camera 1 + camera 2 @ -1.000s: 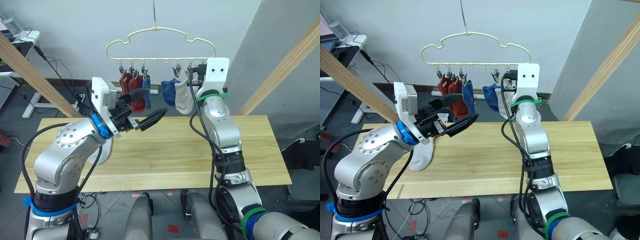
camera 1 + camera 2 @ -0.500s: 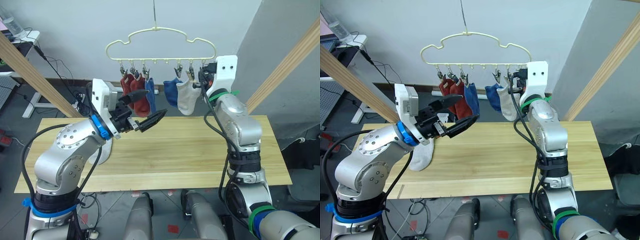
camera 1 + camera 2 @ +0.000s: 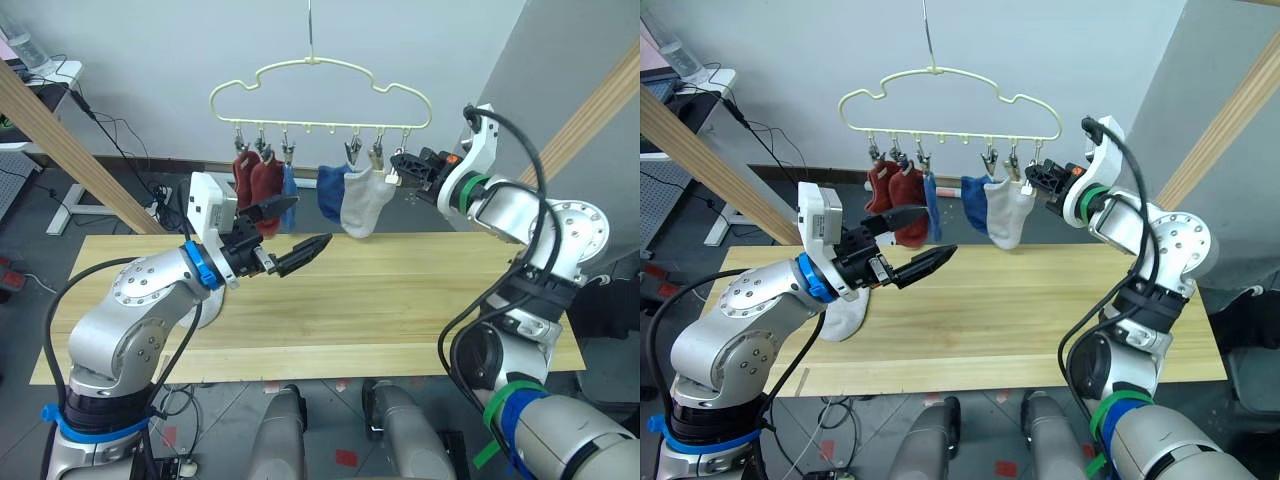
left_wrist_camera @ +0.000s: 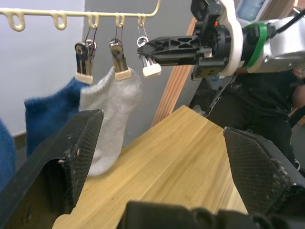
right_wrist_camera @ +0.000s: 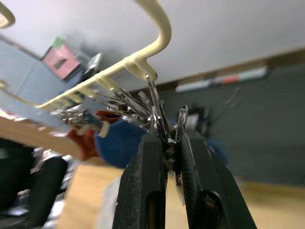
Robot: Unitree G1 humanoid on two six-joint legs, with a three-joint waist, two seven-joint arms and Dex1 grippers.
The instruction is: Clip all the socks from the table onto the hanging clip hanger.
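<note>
- Five socks are hanging from the clip hanger (image 3: 320, 85): you are looking at two rust red socks (image 3: 256, 180), a blue sock (image 3: 289, 186) just beside them, a second blue sock (image 3: 331, 192) further along, and a light grey sock (image 3: 361, 203) touching that one.
- One more light grey sock (image 3: 847, 317) is lying on the table (image 3: 420, 300), at its left end, partly hidden behind your left arm.
- Your clip hanger is hanging by its metal hook above the far edge of the table, with its row of clips along the lower wire.
- Your right gripper (image 3: 397, 168) is reaching up to the right end of the hanger, and its fingers (image 5: 155, 191) are pressing together on the last clip (image 4: 150, 68), the empty one next to the grey sock's clip.
- Your left gripper (image 3: 288, 230) is hovering above the table below the red socks, with its two black fingers spread wide apart and nothing between them.
- Your left wrist view is showing the right gripper (image 4: 162, 47) squeezing that end clip, with the grey and blue socks dangling beside it.
- Two wooden poles (image 3: 70, 150) are slanting up on either side of the table.
</note>
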